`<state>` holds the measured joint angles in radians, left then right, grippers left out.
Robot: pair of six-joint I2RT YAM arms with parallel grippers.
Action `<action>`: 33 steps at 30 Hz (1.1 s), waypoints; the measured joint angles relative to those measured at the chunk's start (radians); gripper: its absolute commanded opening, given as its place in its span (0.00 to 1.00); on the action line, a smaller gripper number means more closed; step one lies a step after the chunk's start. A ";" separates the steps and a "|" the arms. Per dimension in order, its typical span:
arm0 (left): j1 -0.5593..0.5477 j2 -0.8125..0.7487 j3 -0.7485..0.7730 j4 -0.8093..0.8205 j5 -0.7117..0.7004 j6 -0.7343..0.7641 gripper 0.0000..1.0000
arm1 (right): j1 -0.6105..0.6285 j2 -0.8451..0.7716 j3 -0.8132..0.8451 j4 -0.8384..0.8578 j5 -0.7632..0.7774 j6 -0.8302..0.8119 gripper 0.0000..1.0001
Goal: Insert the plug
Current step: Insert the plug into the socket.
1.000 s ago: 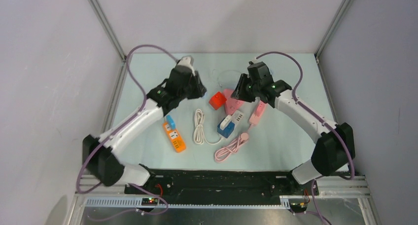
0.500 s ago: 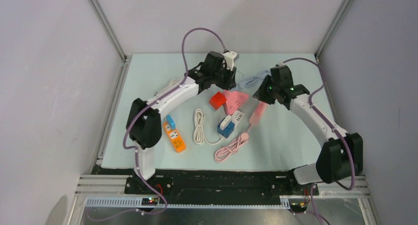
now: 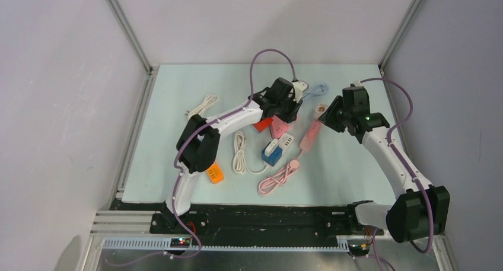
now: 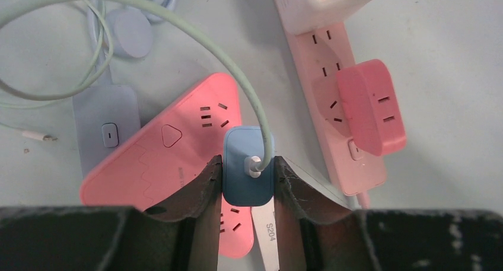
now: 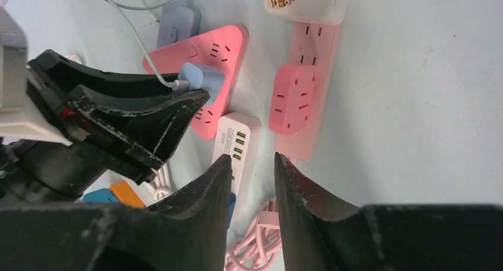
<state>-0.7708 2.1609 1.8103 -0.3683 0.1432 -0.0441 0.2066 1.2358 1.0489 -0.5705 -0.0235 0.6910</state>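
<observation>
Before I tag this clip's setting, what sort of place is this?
Likely a robot lab test cell: plain walls on an aluminium frame, a table strewn with power strips, the left gripper holding a blue plug.

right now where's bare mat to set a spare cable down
Bare mat lies left of the orange strip and far white cable, and right of the pink strip toward the near edge. The middle, around the left gripper and triangular strip, is crowded.
</observation>
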 measured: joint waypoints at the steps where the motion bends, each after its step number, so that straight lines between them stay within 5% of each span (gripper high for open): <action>1: -0.002 0.006 0.000 -0.001 -0.008 0.000 0.00 | -0.002 -0.003 -0.001 -0.002 0.000 0.000 0.37; 33: -0.006 -0.018 -0.060 0.008 -0.123 0.006 0.00 | -0.009 -0.012 -0.002 0.000 -0.008 -0.003 0.38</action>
<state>-0.7769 2.1426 1.7508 -0.3599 0.0204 -0.0376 0.1978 1.2240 1.0470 -0.5709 -0.0319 0.6876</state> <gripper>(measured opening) 0.354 0.374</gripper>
